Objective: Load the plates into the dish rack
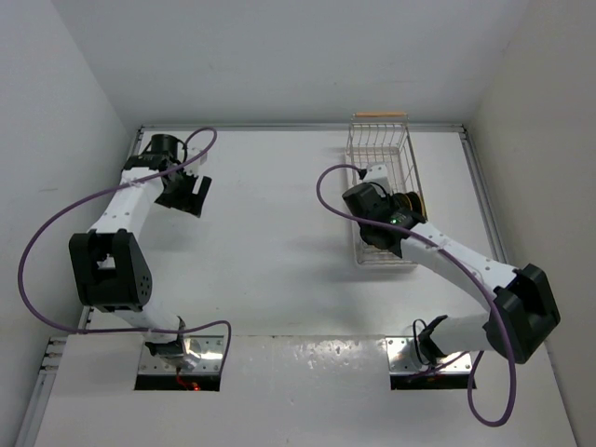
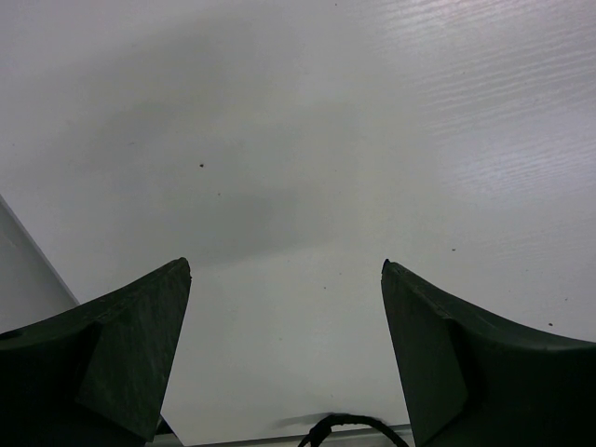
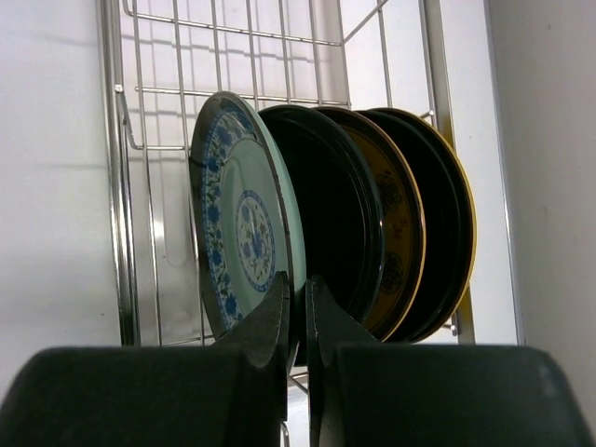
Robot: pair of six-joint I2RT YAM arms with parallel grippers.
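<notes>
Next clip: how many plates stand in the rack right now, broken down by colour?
Pale blue patterned plate: 1
Black plates: 2
Amber plates: 2, the far one showing little more than its rim
Total: 5 plates, all standing on edge in the dish rack
</notes>
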